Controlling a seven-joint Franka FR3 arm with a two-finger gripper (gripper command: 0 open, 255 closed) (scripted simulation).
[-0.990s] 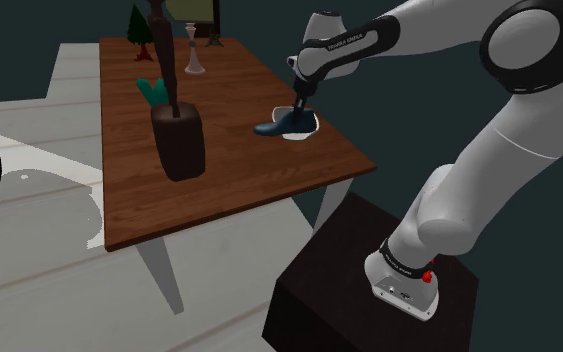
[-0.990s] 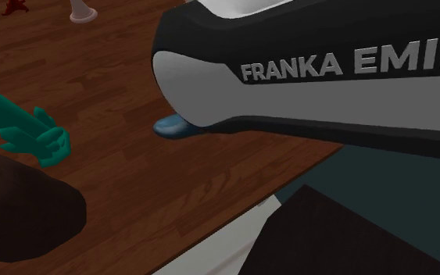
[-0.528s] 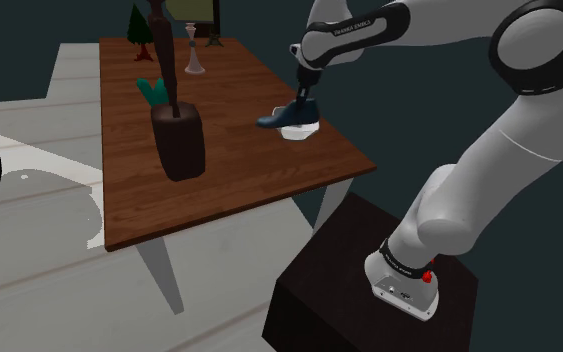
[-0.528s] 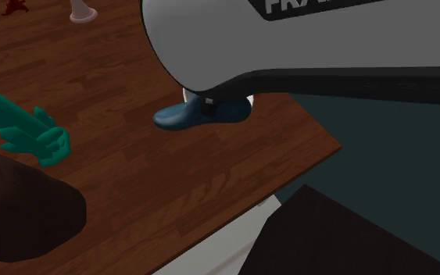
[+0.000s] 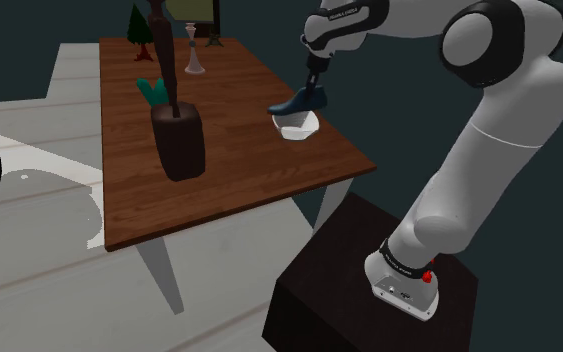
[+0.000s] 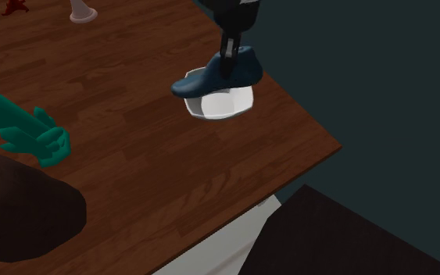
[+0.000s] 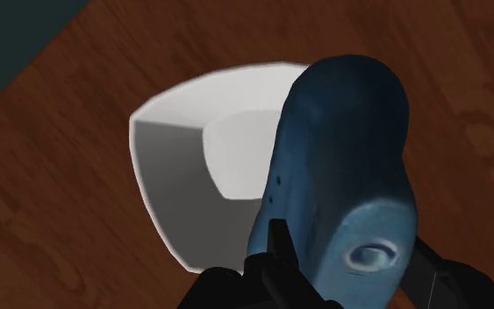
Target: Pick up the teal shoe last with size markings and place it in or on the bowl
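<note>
One blue shoe last (image 6: pixel 218 76) hangs clamped in the black claw (image 6: pixel 227 66), just above the white bowl (image 6: pixel 224 105) on the brown wooden surface (image 6: pixel 132 164)

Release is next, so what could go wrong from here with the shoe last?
1. The shoe last looks longer than the white bowl below it, so it may tip out on release.
2. The bowl sits near the edge of the table; a knock from the gripper could push it off.
</note>
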